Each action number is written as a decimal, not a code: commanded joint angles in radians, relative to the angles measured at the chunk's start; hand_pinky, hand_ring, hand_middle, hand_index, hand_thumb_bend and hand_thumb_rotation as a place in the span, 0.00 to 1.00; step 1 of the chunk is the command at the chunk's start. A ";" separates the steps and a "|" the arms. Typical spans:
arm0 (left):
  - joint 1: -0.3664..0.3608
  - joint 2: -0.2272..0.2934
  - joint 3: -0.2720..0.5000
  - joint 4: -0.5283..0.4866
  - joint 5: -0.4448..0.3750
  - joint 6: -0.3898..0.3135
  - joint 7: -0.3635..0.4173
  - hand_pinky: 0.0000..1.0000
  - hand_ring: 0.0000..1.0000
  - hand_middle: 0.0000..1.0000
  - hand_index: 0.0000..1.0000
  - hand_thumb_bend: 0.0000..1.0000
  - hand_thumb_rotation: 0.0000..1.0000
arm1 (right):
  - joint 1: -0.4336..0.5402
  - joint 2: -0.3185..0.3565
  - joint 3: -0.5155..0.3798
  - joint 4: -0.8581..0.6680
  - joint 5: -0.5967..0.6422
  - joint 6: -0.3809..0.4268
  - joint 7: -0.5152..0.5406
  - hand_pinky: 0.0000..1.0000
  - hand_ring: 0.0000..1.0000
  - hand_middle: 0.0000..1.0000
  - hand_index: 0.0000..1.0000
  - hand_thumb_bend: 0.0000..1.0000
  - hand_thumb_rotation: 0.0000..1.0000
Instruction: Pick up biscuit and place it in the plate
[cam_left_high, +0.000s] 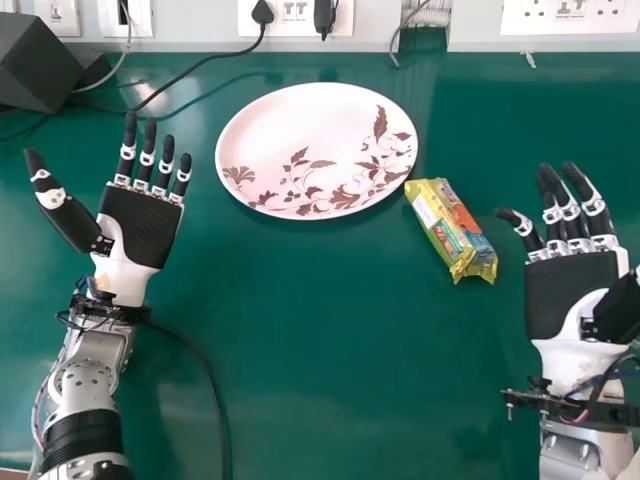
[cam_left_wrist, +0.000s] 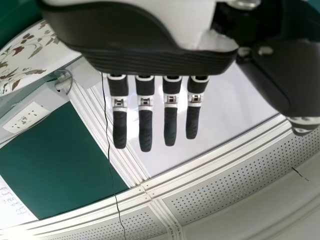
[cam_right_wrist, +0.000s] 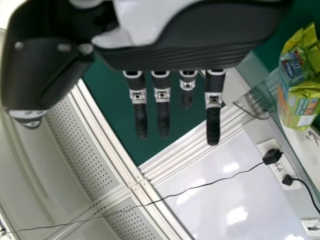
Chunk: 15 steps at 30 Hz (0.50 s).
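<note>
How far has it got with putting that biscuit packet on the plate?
It looks barely begun. Both parts are laid out: the plate and the biscuit packet on the green table. Nothing is in hand: the left hand and right hand are open and empty. Picking up the packet and placing it on the plate are both left, as it lies beside the plate.

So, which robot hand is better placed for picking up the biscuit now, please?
Probably the right robot hand. The biscuit packet lies near its fingertips, between it and the plate. The left robot hand is on the far side of the plate.
</note>
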 joint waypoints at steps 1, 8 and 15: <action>0.063 -0.029 -0.003 0.063 0.013 0.011 -0.005 0.61 0.69 0.79 0.82 0.97 0.73 | 0.014 0.011 0.004 -0.014 -0.008 -0.014 -0.003 0.55 0.69 0.80 0.76 0.95 0.71; 0.064 -0.027 -0.003 0.059 0.015 0.012 0.003 0.60 0.69 0.79 0.82 0.97 0.74 | 0.014 0.008 0.006 -0.013 -0.010 -0.024 0.001 0.55 0.69 0.79 0.75 0.96 0.72; 0.063 -0.027 -0.002 0.059 0.014 0.017 0.007 0.61 0.69 0.79 0.83 0.97 0.75 | 0.016 0.007 0.011 -0.016 -0.012 -0.023 -0.001 0.55 0.69 0.79 0.75 0.96 0.71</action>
